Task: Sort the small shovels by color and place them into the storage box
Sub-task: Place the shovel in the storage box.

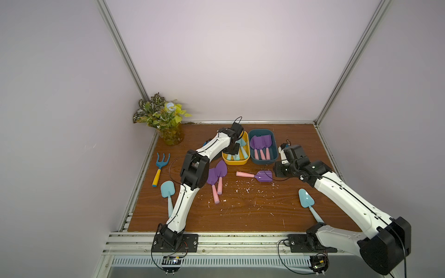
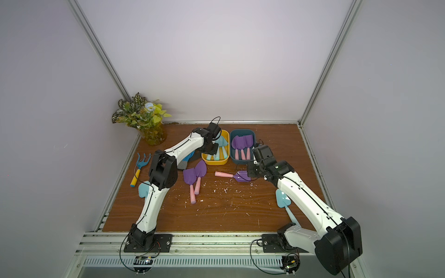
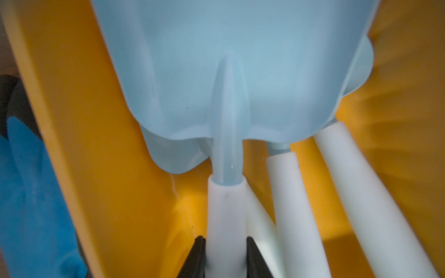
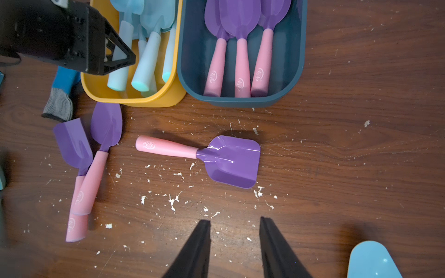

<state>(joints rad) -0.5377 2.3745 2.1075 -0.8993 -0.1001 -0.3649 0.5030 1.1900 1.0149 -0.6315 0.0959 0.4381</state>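
The left gripper (image 3: 226,261) was clamped tight on the whitish handle of a pale aqua plastic shovel (image 3: 228,72), held inside the yellow plastic box (image 3: 96,156). It would best be laid parallel to its neighbours, blade resting, before release. The right gripper (image 4: 234,220) hung part-open and empty near a square-bladed purple plastic shovel with a pink handle (image 4: 228,161) on the table. Purple shovels numbered three in the dark blue plastic box (image 4: 240,102) and three loose. Two aqua shovels lay loose, and at least three were boxed.
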